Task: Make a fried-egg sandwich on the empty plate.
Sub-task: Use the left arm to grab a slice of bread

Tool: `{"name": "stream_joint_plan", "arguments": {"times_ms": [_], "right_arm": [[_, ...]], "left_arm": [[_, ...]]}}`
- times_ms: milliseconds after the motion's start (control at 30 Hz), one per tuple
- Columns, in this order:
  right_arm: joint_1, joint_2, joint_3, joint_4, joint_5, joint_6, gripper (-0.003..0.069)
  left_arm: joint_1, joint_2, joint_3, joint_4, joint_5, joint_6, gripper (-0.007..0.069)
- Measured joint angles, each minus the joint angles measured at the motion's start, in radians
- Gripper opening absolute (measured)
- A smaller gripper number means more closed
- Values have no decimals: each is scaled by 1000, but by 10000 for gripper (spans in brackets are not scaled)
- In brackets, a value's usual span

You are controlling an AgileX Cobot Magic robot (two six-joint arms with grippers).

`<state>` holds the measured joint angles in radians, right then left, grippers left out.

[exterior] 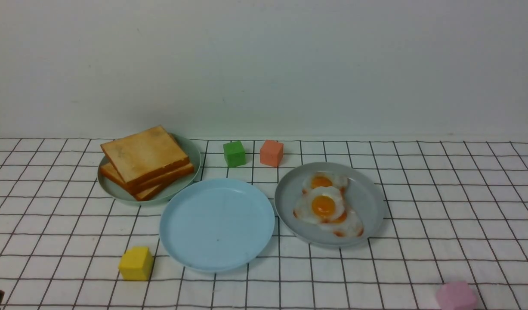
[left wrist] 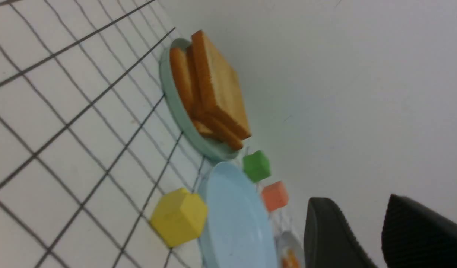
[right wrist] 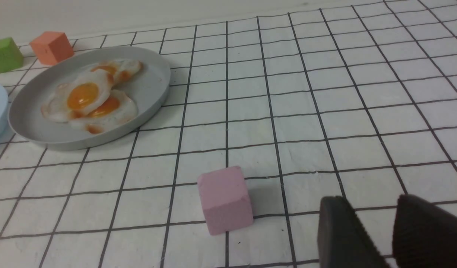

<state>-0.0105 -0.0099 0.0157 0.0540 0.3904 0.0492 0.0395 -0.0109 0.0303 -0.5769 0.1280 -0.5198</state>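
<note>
No fried-egg sandwich is in view. A stack of golden-brown toast slices (exterior: 145, 157) lies on a pale green plate (exterior: 196, 161) at the back left, and also shows in the left wrist view (left wrist: 221, 85). Three toy fried eggs (exterior: 324, 206) overlap on a grey-blue plate (exterior: 369, 193) at the right; they also show in the right wrist view (right wrist: 83, 96). The light sky-blue plate (exterior: 216, 224) sits bare between them. My left gripper (left wrist: 358, 203) is open and empty, low at the front left. My right gripper (right wrist: 370, 203) is open and empty above the cloth at the front right.
A green cube (exterior: 234, 153) and an orange cube (exterior: 271, 152) stand behind the blue plate. A yellow cube (exterior: 136, 263) sits just front-left of the blue plate. A pink cube (exterior: 456, 295) sits at the front right, close to my right gripper (right wrist: 224, 199). A wall runs along the back.
</note>
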Motion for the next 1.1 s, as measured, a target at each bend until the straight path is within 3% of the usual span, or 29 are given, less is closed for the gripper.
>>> {"name": "stream_joint_plan", "arguments": {"times_ms": [167,267,300,367,400,500,700,1000,1100], "right_arm": [[0,0,0,0,0,0,241],[0,0,0,0,0,0,241],[0,0,0,0,0,0,241],[0,0,0,0,0,0,241],[0,0,0,0,0,0,241],[0,0,0,0,0,0,241],[0,0,0,0,0,0,241],[0,0,0,0,-2,1,241],[0,0,6,70,-33,40,241]], "left_arm": [[-24,0,-112,-1,105,104,151],[-44,84,-261,12,238,291,52],[-46,93,-277,12,247,302,43],[-111,226,-368,20,352,420,0],[-119,236,-374,20,358,426,-1],[-277,390,-464,82,469,498,-11],[-461,669,-584,220,563,502,-11],[-490,849,-618,220,518,499,-8],[-490,857,-618,211,513,520,-8]]}}
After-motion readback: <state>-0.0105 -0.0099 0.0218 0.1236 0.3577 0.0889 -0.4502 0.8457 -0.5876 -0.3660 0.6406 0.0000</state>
